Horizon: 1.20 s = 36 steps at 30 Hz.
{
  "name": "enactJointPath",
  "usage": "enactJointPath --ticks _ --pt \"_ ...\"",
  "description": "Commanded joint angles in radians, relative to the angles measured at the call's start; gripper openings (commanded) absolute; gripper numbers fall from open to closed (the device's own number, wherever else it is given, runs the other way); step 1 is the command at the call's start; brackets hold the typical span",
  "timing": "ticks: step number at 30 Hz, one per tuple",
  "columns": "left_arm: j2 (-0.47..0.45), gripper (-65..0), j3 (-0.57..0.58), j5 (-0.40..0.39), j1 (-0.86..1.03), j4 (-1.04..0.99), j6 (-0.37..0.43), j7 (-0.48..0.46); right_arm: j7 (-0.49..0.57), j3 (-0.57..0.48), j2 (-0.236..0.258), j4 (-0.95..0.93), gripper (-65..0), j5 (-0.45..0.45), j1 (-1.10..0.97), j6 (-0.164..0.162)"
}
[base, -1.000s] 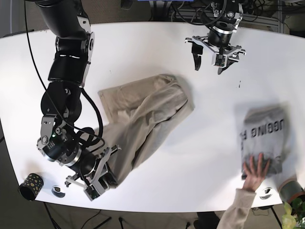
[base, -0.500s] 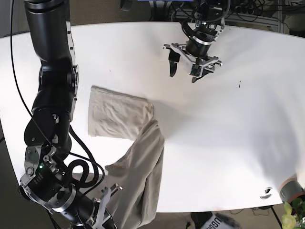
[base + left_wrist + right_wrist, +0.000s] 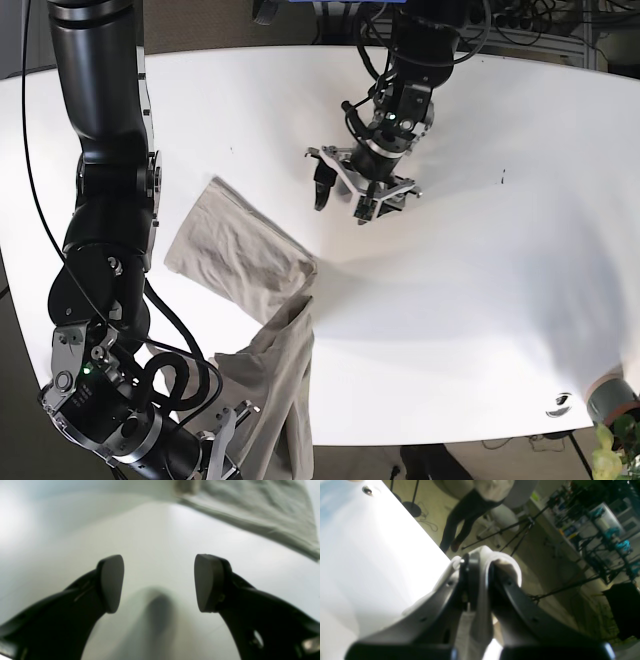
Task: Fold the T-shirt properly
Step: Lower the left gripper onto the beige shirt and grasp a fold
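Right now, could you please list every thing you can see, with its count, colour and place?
T-shirt: one, beige, on the table's left half, one end drawn over the near edge.
Table: one, white, under everything.
Small round thing: one, dark and white, near the table's front right corner.
Person: one, dark trousers, standing beyond the table in the right wrist view.
Left gripper: one, black, open, above the table centre.
Right gripper: one, black, shut on the T-shirt.
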Motion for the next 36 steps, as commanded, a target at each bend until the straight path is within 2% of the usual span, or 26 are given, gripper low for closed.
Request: enactJointPath --ticks 1,5,8,21,27,29,30,32,34,35,36 --pt "0.01 -23.6 0.0 -0.045 -0.066 -0.041 0.001 -0.022 0.031 0.005 0.004 -0.004 -65.0 0.01 0.055 -0.008" --pt "0.01 -24.0 0.005 -0.195 -0.189 -0.161 0.009 -0.022 0.034 0.005 0.004 -0.016 -65.0 0.01 0.064 -0.008" --pt "0.01 -23.7 0.008 -0.273 -0.273 -0.265 0.065 -0.024 0.034 0.005 0.004 -0.016 -65.0 0.011 0.064 -0.007" --pt "0.01 -23.6 0.167 -0.517 -0.511 -0.552 0.075 -0.029 0.034 0.005 0.004 -0.016 -65.0 0.011 0.063 -0.007" --pt "0.01 -24.4 0.221 -0.58 -0.566 -0.624 0.075 -0.03 0.034 0.005 0.004 -0.016 -65.0 0.011 0.063 -0.007" --pt "0.01 -28.3 0.218 -0.585 -0.568 -0.641 0.079 -0.03 0.034 0.005 0.004 -0.016 -65.0 0.011 0.063 -0.007" --pt "0.01 -33.6 0.218 -0.585 -0.569 -0.646 0.079 -0.036 0.034 0.005 0.004 -0.016 -65.0 0.011 0.063 -0.007" --pt "0.01 -50.1 0.221 -0.583 -0.571 -0.647 0.079 -0.068 0.034 0.005 0.004 -0.016 -65.0 0.011 0.061 -0.007" --pt "0.01 -62.1 0.223 -0.583 -0.571 -0.653 0.079 -0.096 0.034 0.007 0.004 -0.016 -65.0 0.011 0.061 -0.007" --pt "0.01 -65.0 0.223 -0.583 -0.572 -0.666 0.079 -0.102 0.034 0.007 0.006 -0.016 -65.0 0.011 0.061 -0.007" --pt "0.01 -65.0 0.223 -0.583 -0.572 -0.673 0.079 -0.102 0.036 0.008 0.006 -0.016 -65.0 0.01 0.061 -0.007"
